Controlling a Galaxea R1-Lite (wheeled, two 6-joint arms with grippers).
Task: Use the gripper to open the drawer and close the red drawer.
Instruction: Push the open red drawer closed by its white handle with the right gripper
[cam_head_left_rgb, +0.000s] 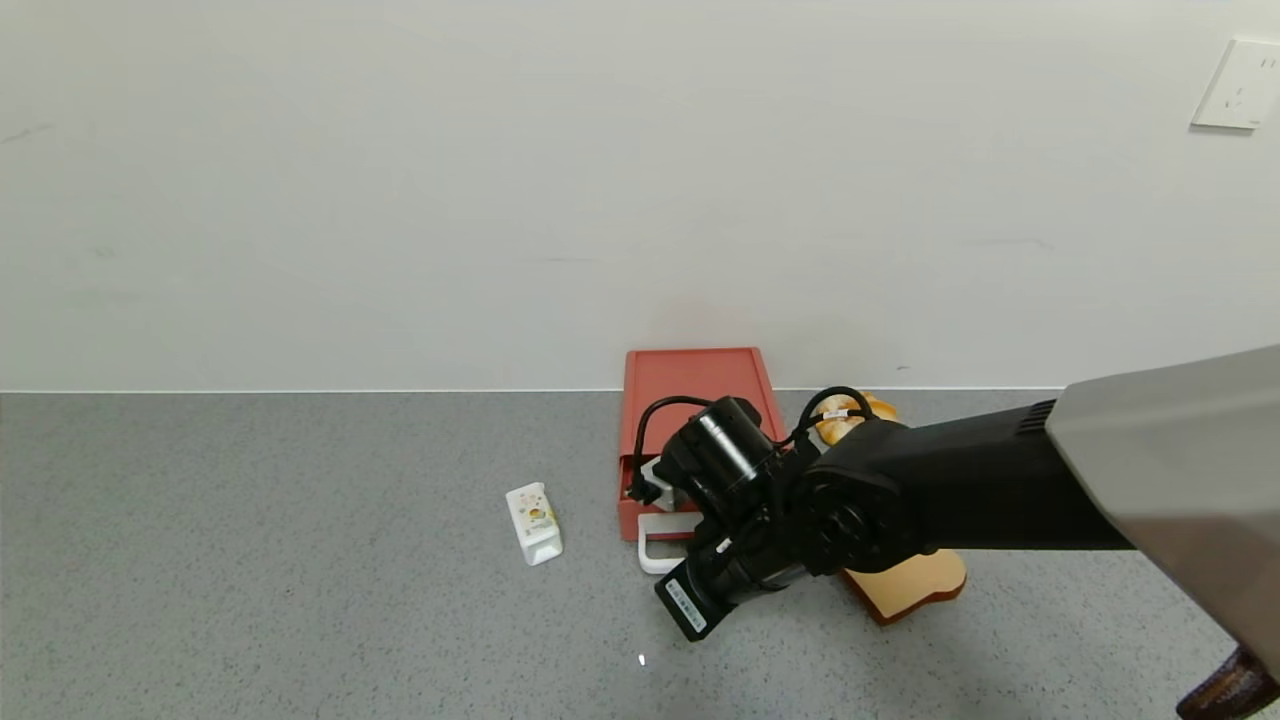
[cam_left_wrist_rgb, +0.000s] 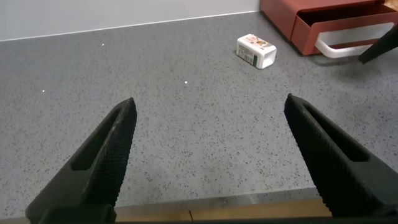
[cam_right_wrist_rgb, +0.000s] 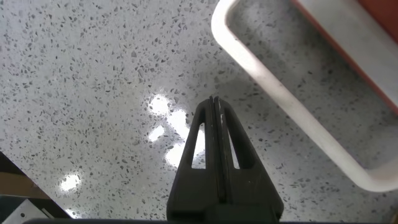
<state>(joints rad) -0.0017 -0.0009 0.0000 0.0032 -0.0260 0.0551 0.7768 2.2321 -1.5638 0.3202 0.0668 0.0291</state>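
The brick-red drawer (cam_head_left_rgb: 690, 395) lies at the back of the grey counter by the wall, its tray slid a little forward. Its white loop handle (cam_head_left_rgb: 655, 548) faces me. It also shows in the left wrist view (cam_left_wrist_rgb: 323, 22). My right arm (cam_head_left_rgb: 760, 500) hangs over the drawer's front and hides its fingers there. In the right wrist view my right gripper (cam_right_wrist_rgb: 213, 104) is shut and empty, its tip just outside the white handle (cam_right_wrist_rgb: 283, 96), above the counter. My left gripper (cam_left_wrist_rgb: 208, 106) is open and empty, well above the counter's front edge, far from the drawer.
A small white carton (cam_head_left_rgb: 534, 523) lies left of the drawer, also in the left wrist view (cam_left_wrist_rgb: 256, 50). A toast slice (cam_head_left_rgb: 915, 585) lies right of the handle under my right arm. An orange bread piece (cam_head_left_rgb: 848, 412) sits behind the arm.
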